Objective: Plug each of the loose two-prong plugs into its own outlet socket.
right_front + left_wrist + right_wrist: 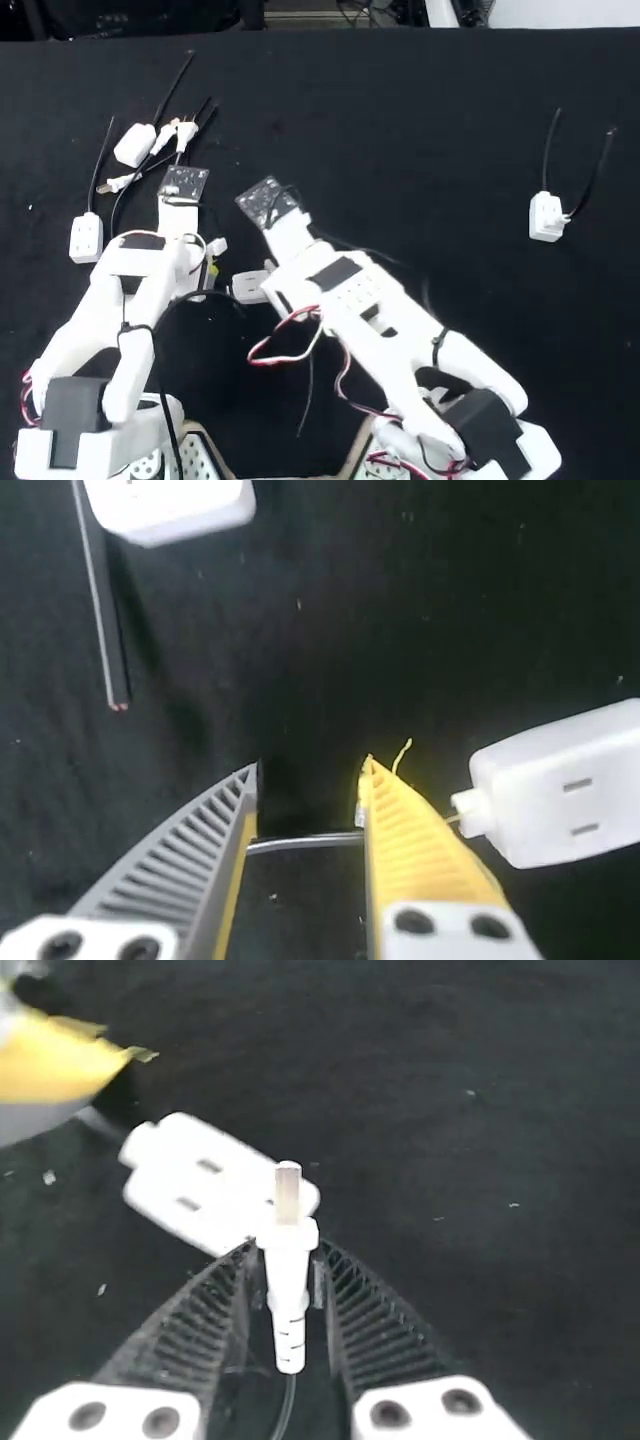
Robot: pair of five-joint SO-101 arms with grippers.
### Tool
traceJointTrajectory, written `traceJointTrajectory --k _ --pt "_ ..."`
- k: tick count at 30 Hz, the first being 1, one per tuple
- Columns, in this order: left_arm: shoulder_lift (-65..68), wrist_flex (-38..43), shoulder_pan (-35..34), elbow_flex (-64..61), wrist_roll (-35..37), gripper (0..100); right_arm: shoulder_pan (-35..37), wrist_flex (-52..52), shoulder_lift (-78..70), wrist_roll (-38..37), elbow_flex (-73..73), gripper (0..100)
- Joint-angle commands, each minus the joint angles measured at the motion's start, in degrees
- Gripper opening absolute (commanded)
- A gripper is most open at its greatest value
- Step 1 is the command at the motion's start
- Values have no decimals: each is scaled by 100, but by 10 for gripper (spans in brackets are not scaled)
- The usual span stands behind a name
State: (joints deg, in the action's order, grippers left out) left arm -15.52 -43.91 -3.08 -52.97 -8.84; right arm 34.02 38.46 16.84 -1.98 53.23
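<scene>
My right gripper (285, 1252) is shut on a white two-prong plug (287, 1230). The plug's prongs point at a white outlet socket (215, 1195) lying just ahead on the black table, a small gap away. That socket (248, 285) (560, 795) lies right beside the yellow finger (410, 840) of my left gripper (308, 770). The left gripper is open, low over the table, and a thin black cable (305, 842) crosses between its fingers. Three loose white plugs (175, 133) (120, 182) lie at the far left.
More white sockets lie at the left (87, 237), far left (134, 145) and far right (546, 216), each with a black cord. One socket (165, 505) with its cord (100, 590) lies ahead of the left gripper. The two arms stand close together.
</scene>
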Motion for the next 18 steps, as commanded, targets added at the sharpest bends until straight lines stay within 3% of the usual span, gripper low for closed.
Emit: traceJointTrajectory --k 1,7,12,18 --pt "-185 -132 4 13 26 167 -273 -18 -4 -35 -382 11" --pt "-185 -193 101 -84 484 167 -642 818 4 -378 -822 11" --pt "-387 -141 110 -268 484 167 -1776 308 -75 -888 -769 11" --pt "-985 264 101 -778 484 167 -1969 185 -690 -888 -725 30"
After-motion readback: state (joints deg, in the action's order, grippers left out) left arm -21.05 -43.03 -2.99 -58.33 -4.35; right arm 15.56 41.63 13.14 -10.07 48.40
